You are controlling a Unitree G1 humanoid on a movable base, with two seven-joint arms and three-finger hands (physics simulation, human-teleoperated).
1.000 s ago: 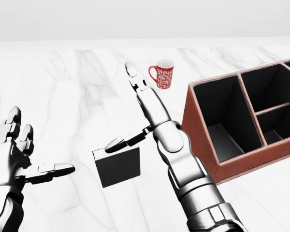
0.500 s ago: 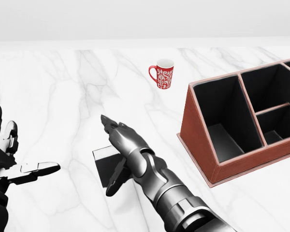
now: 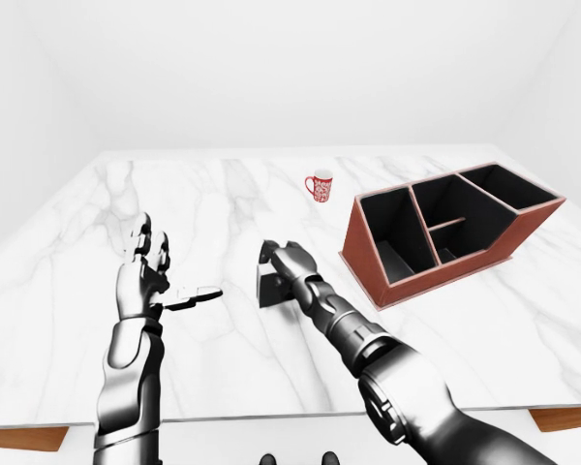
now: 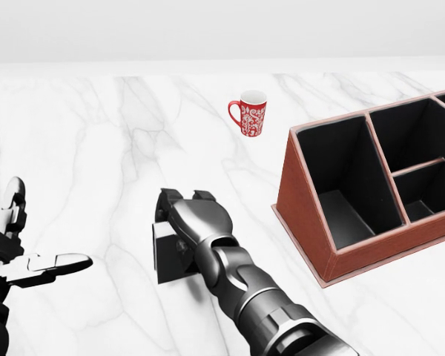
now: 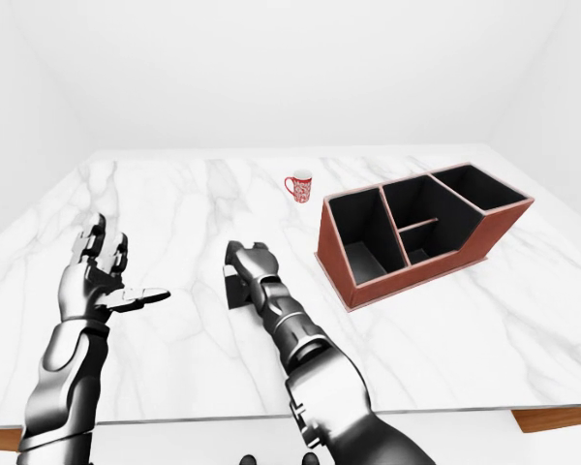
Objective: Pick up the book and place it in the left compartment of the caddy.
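The book (image 4: 167,259) is a dark slab standing upright on the white marble table, left of the caddy. My right hand (image 4: 185,202) lies over it, knuckles up, with the fingers curled down over its upper edge and closed on it. The thumb is hidden under the hand. The caddy (image 4: 293,178) is red-brown with black insides, and its left compartment (image 4: 341,185) is the long one nearest the book. My left hand (image 4: 30,256) is open and empty at the left edge of the head view, apart from the book.
A red patterned mug (image 4: 248,113) stands on the table above the book and left of the caddy's top corner. The table's near edge (image 3: 271,418) runs along the bottom of the left-eye view. White walls stand behind the table.
My right hand has swung down from pointing up the table, turned knuckles up and curled its fingers onto the book. My left hand has drawn a little to the left.
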